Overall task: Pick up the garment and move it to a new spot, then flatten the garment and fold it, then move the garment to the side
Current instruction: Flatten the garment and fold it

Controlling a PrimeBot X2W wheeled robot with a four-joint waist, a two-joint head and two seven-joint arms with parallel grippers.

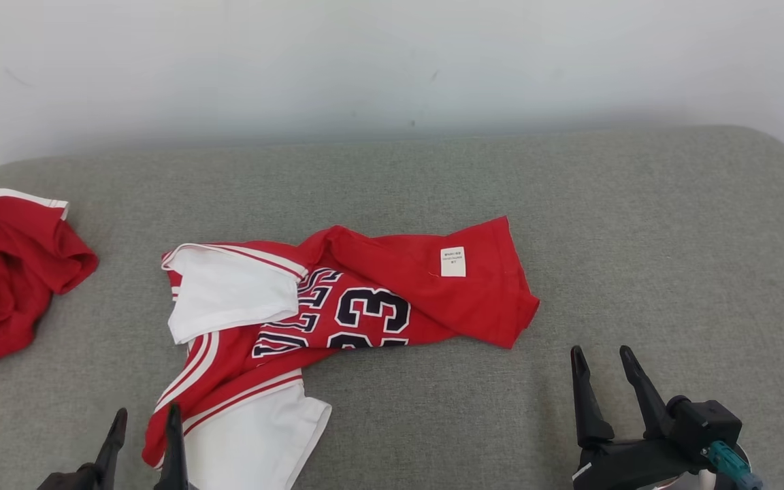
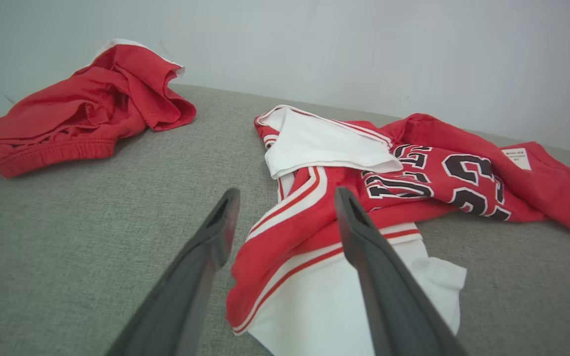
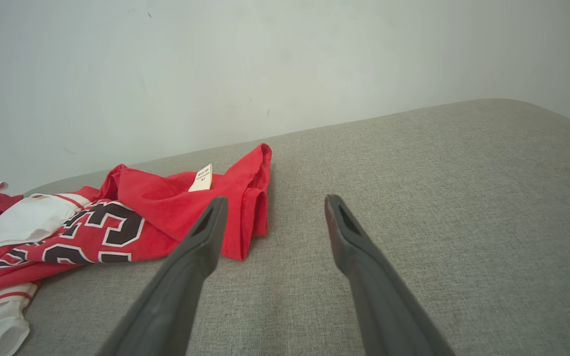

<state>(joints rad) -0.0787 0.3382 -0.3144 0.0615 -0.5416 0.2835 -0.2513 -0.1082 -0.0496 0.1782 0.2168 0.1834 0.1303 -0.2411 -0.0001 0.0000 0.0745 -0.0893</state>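
A red and white jersey (image 1: pixel 337 306) with a black "23" lies crumpled across the middle of the grey cushioned surface (image 1: pixel 637 238); its white sleeves are folded over and a white label shows near the right hem. My left gripper (image 1: pixel 145 414) stands open at the bottom left, its fingers either side of the jersey's lower red and white striped edge (image 2: pixel 285 237). Open as well, my right gripper (image 1: pixel 601 355) hovers over bare fabric to the right of the jersey's red hem (image 3: pixel 250 198), touching nothing.
A second red garment (image 1: pixel 4 272) with white trim lies bunched at the surface's far left (image 2: pixel 82 113). A pale wall (image 1: pixel 392 61) runs right behind the surface. Bare grey fabric spreads to the right of the jersey.
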